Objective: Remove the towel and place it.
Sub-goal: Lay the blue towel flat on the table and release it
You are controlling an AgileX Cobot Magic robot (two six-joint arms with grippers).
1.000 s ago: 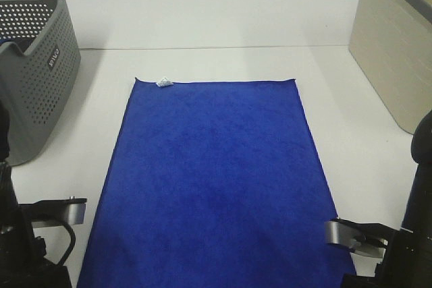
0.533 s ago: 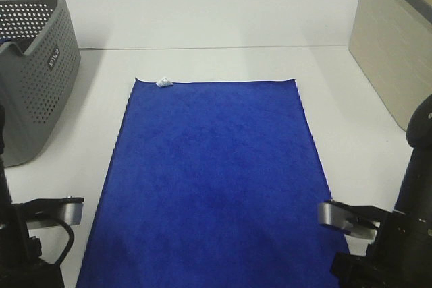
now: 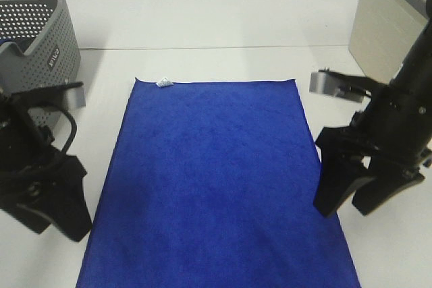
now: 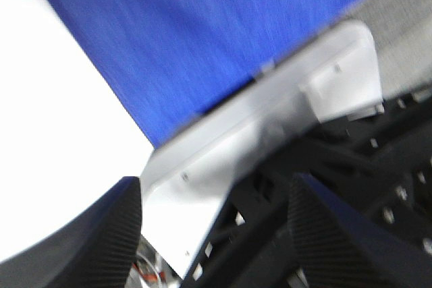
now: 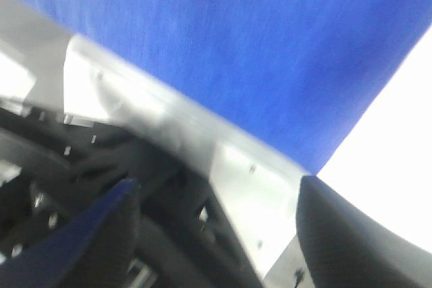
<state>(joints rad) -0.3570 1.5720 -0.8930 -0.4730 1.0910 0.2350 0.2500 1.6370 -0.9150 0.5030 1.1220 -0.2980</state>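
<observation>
While the large rectangular royal-blue plush towel [image 3: 216, 173] lies flat mid-bench [image 3: 216, 65], white tag at its far-left corner, the left gripper [image 3: 54, 224] hangs beside its left edge and the right gripper [image 3: 345, 208] beside its right. Both jaw pairs stand wide, holding nothing. Grey perforated plastic basket [image 3: 40, 65] sits at the bench's far-left corner.

Tally on the one white table [image 3: 223, 59]: one blue towel [image 3: 216, 180], bearing one small white tag [image 3: 164, 83]. One grey perforated basket [image 3: 34, 65]. One beige bin [image 3: 388, 45]. Two robot hands were counted, left hand [image 3: 57, 224] and right hand [image 3: 347, 207], two dark fingers apiece.
</observation>
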